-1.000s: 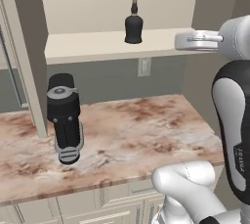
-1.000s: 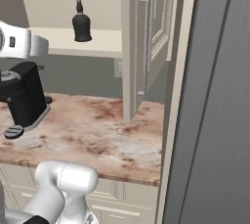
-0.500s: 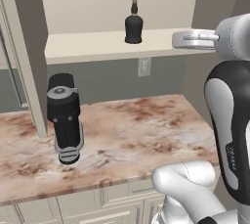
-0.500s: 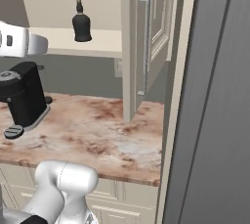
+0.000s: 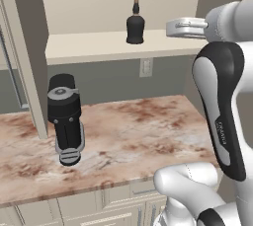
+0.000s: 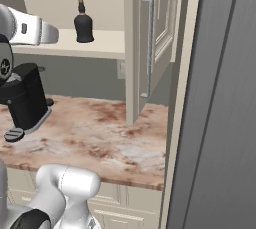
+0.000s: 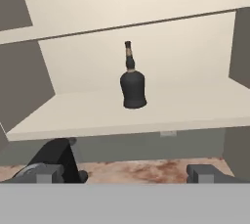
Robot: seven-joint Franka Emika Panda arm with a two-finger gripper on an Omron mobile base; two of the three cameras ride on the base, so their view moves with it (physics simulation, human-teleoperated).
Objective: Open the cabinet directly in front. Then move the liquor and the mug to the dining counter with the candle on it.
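**Cabinet open; both items yet to be carried**

The cabinet (image 6: 152, 33) stands open: in the right base view its right-hand door swings out toward the camera, long grey bar handle facing us, and the beige shelf (image 5: 113, 45) is exposed. Step one looks done.

The liquor (image 5: 135, 25) sits upright near the middle of that shelf, dark squat body with a thin neck, nothing beside it. In the hand view it is dead ahead, centred, well apart from the claw (image 7: 126, 173).

The claw's fingertips sit wide at the two lower corners of the hand view, nothing between them. Empty, spread full.

In the left base view the hand is level with the shelf's right end, pointing in toward the bottle.

Below the shelf, a black appliance (image 5: 65, 119) stands on the marbled desk (image 5: 143, 131).

The mug, I can't place; possibly on a part of the shelf cut off by the frames, but that is a guess.

Judgement: early in the task. Left to do: reach and grip the liquor, carry it to the dining counter, then find and move the mug.
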